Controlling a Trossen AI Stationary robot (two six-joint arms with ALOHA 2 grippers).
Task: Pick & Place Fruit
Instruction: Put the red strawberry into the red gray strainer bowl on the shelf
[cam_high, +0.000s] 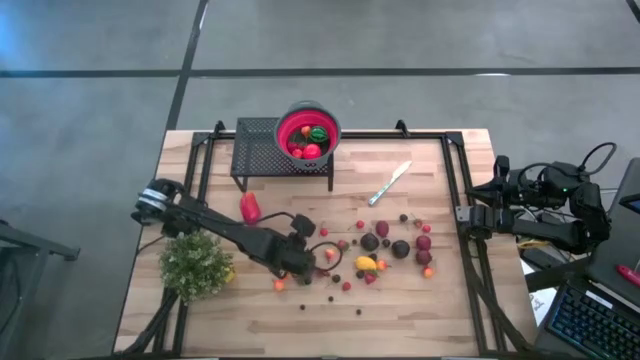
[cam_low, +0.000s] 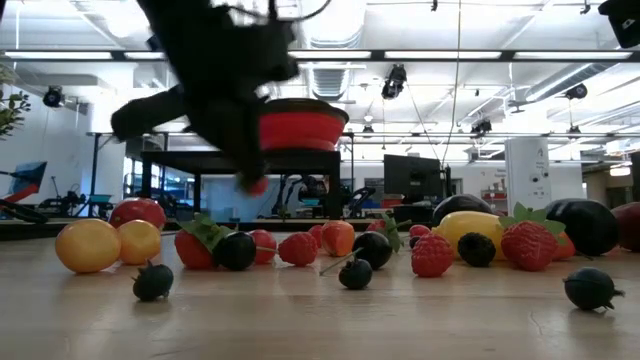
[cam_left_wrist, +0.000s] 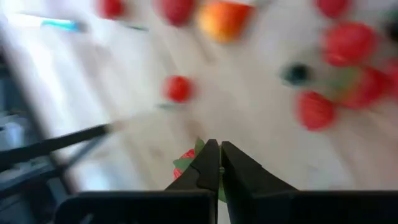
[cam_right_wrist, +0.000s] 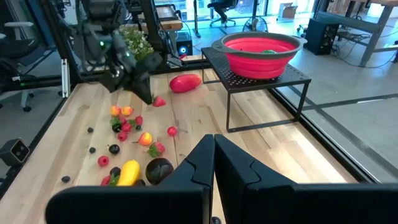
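Many small toy fruits (cam_high: 385, 250) lie loose on the wooden table, in red, yellow, orange and dark maroon. A larger red piece (cam_high: 250, 207) lies near the rack. My left gripper (cam_high: 320, 262) hangs over the left end of the scatter, shut on a small red strawberry with a green leaf (cam_left_wrist: 186, 164). The red bowl (cam_high: 308, 130) stands on a black mesh rack (cam_high: 262, 145) at the far middle and holds some fruit. My right gripper (cam_right_wrist: 214, 149) waits shut and empty at the table's right edge (cam_high: 468, 213). My left gripper pinches the small red strawberry (cam_right_wrist: 160, 101) between its two fingertips (cam_left_wrist: 208, 163). The fingers slant down from the table's left. The fruit sits at the very tips and hangs clear above the table (cam_low: 255, 185).
A silver knife (cam_high: 390, 183) lies right of the rack. A bushy green plant (cam_high: 195, 262) stands at the near left under my left arm. Black frame rails (cam_high: 455, 190) run along the table's sides. Bare wood lies along the near edge.
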